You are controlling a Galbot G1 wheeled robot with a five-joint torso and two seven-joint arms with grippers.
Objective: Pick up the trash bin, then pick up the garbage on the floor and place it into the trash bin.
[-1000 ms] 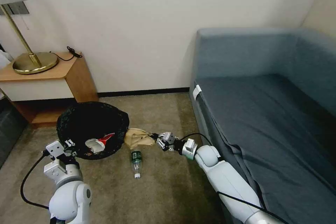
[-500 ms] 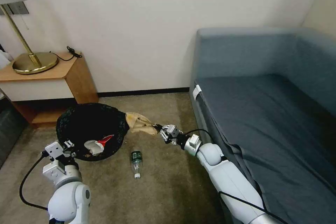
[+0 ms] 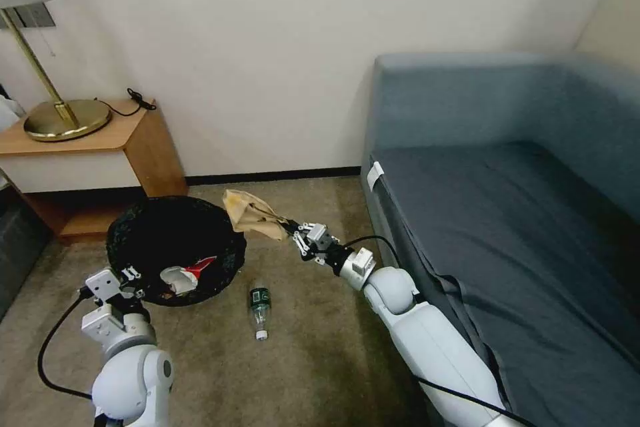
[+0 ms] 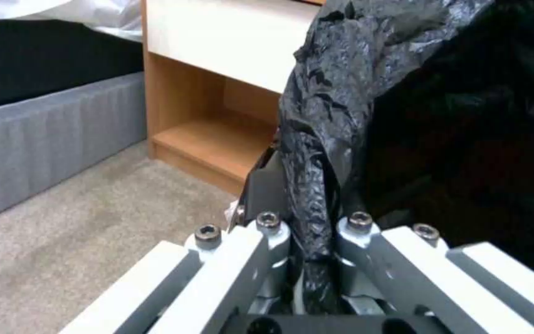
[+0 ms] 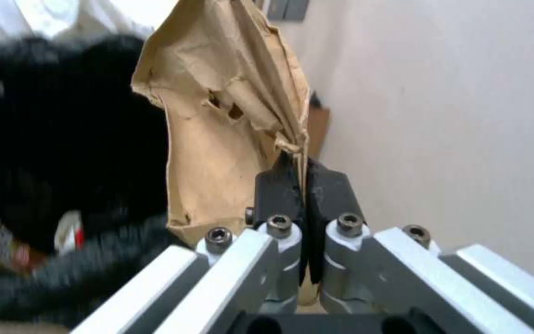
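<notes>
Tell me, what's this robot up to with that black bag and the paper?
It is tidying litter. The left end effector is shut on the bin, gripping its black-lined rim. The right end effector pinches a paper bag in the air beside the bin's rim. A red-and-white packet lies inside; a bottle lies on the carpet.

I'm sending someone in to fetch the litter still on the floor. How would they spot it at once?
Start at the blue sofa and look to the carpet beside it, towards the black-lined bin. The bottle lies on its side there, just off the bin. It is small and clear with a dark green label, unlike the tan paper bag in the right hand.
</notes>
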